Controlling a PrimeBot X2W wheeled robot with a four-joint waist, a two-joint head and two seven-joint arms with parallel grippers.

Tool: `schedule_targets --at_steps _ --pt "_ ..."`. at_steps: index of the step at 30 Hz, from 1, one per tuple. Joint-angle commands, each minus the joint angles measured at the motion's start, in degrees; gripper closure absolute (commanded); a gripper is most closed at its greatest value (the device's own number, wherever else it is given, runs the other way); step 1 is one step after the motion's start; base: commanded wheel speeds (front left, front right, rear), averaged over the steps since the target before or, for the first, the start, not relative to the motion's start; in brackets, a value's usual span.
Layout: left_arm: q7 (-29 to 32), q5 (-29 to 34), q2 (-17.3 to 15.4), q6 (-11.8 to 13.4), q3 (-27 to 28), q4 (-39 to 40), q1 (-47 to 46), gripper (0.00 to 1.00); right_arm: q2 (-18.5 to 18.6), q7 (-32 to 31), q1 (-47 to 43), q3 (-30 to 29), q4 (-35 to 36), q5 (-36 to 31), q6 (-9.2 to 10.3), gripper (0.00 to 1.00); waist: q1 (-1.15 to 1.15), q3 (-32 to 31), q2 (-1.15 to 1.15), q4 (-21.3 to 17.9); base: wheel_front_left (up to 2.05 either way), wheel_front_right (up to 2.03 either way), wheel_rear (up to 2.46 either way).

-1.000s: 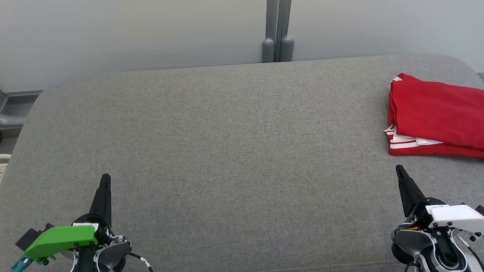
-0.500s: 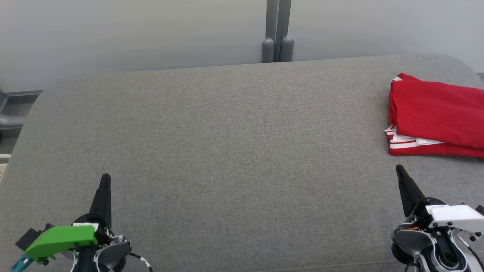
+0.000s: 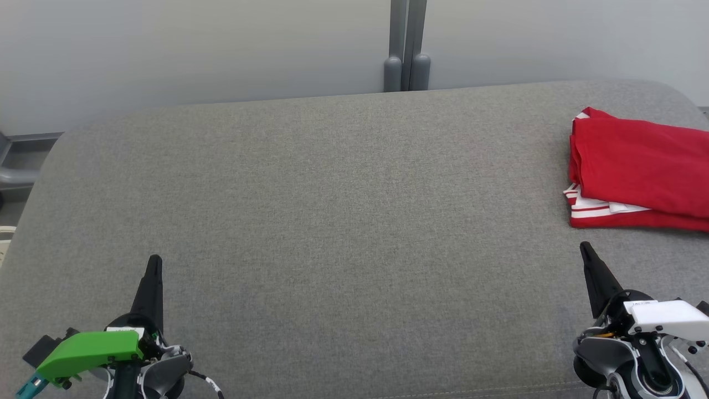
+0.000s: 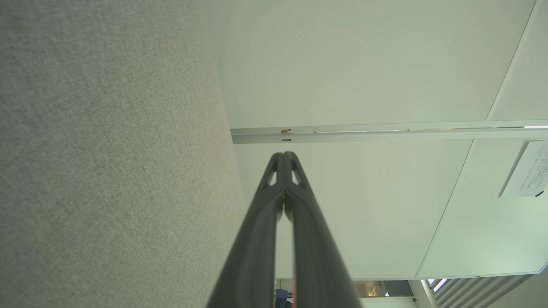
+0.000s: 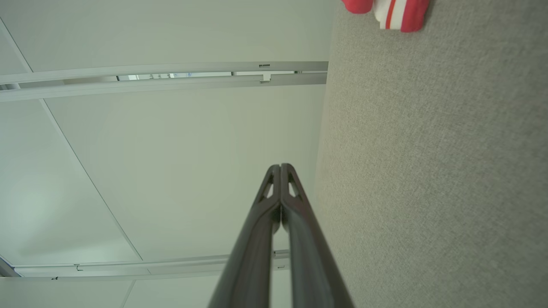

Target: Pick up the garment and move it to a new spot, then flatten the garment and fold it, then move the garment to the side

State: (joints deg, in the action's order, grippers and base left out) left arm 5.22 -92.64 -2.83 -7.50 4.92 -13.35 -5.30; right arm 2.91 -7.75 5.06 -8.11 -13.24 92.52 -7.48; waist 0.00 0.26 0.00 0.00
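Grey woven fabric covers the bench (image 3: pixel 332 221), which spreads across the head view with rounded far corners. Behind it stand pale wall panels (image 3: pixel 194 50), joined by a grey post (image 3: pixel 407 44) just past the bench's far edge.

The garment (image 3: pixel 642 166), red and folded into a flat stack, lies at the far right of the bench. Its long axis runs left to right, tilting slightly nearer toward the right, and it passes out of the head view's right edge. A rounded folded side faces left, and white trim with red stripes (image 3: pixel 587 206) peeks out at its near left corner. The right wrist view catches that striped corner (image 5: pixel 398 13) at its top edge.

The left tool (image 3: pixel 155 259) sits at the near left under a green cover (image 3: pixel 88 349), its fingers pressed together with nothing between them, as the left wrist view (image 4: pixel 283 155) confirms. The right tool (image 3: pixel 582 246), under a white cover (image 3: pixel 667 313), is likewise closed and empty (image 5: pixel 280 166), near of the garment's left end and apart from it. Bare fabric lies between both tools and the garment.
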Motion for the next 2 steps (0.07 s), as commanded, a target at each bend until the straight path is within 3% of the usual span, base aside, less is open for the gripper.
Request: schedule_targets --at_steps 1,2 --pt "0.07 0.08 0.03 -0.19 0.1 -0.07 -0.53 1.0 0.1 -0.35 0.58 -0.13 -0.13 -0.28 -0.02 1.0 0.0 0.0 0.0 0.0 0.0 0.0 0.0" --pt "0.07 0.08 0.03 -0.19 0.1 -0.07 -0.53 1.0 0.1 -0.35 0.58 -0.13 -0.13 -0.28 -0.02 1.0 0.0 0.0 0.0 0.0 0.0 0.0 0.0"
